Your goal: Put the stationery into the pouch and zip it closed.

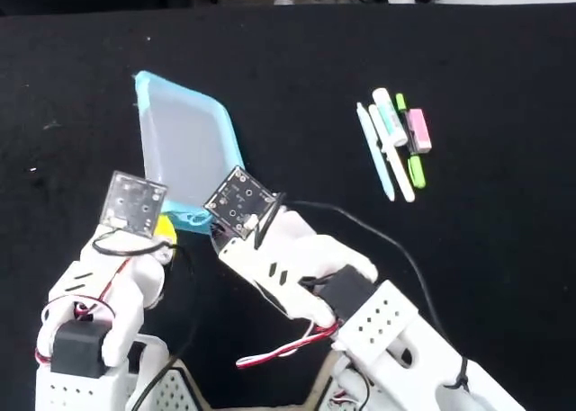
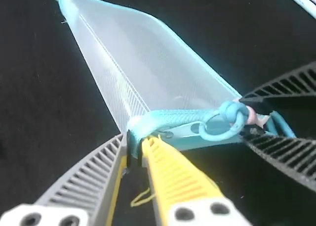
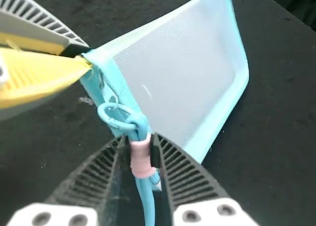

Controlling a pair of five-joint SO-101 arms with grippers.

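At the lower left of the high view, our left gripper (image 2: 137,140) is pinched tight on the near corner of the pale blue mesh pouch (image 1: 184,141), yellow finger against grey. Just beside it, at lower centre, our right gripper (image 3: 140,141) clamps the pink bead (image 3: 140,160) on the zipper pull cord (image 3: 138,123). The pouch's near edge is held up above the black table (image 1: 297,60), the pouch, stretching toward the upper left. Well apart, at upper right, we see the stationery: pens (image 1: 393,159), a green highlighter (image 1: 415,165) and a pink eraser (image 1: 419,129), all outside the pouch.
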